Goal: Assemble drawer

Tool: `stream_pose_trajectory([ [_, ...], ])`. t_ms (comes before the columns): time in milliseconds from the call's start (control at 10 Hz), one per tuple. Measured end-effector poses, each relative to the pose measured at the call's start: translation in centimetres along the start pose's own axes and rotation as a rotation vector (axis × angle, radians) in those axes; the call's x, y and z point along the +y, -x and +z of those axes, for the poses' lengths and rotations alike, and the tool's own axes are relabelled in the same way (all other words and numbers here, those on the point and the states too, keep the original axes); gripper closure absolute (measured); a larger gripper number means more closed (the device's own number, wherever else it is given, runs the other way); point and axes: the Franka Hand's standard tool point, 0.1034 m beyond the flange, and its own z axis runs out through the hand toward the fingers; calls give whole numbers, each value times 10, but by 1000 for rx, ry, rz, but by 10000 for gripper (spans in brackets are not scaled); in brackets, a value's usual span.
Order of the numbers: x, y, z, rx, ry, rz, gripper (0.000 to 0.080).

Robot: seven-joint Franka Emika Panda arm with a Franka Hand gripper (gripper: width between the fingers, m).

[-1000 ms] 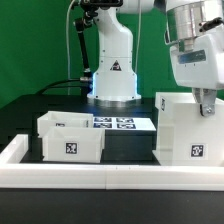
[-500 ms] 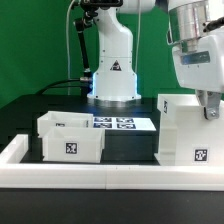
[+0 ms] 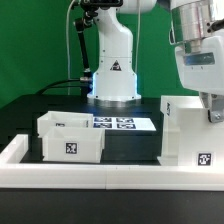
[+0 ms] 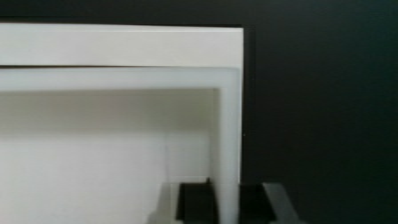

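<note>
In the exterior view the drawer's casing [image 3: 188,130] stands upright at four o'clock, with a black-and-white square tag [image 3: 204,158] low on its front. A tray [image 3: 70,140] bearing a like tag sits at eight o'clock. The marker board [image 3: 125,123] lies behind, between them. A triangular warning sign [image 3: 115,69] marks the arm's base; any lettering is too small to read. The gripper [image 3: 212,110] meets the casing's top edge. Only the wrist view shows its jaws set narrow, pinching the casing's thin wall between dark fingers [image 4: 192,205].

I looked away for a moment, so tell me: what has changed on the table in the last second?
The gripper, closed on a wall of the casing, has slid the casing toward the exterior view's right and slightly nearer the camera. The tray and the marker board stayed put.
</note>
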Motion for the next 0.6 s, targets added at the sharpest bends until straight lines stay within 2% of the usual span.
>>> stream_pose_trajectory([
  [100,0,0,0,0,1,-4,683],
  [200,0,0,1,0,1,-8,545],
  [300,0,1,1,0,1,-11,545],
  [400,1,1,1,0,1,-18,362],
  [500,3,2,-2,0,-1,-76,234],
  [600,6,4,-7,-3,1,-118,234],
])
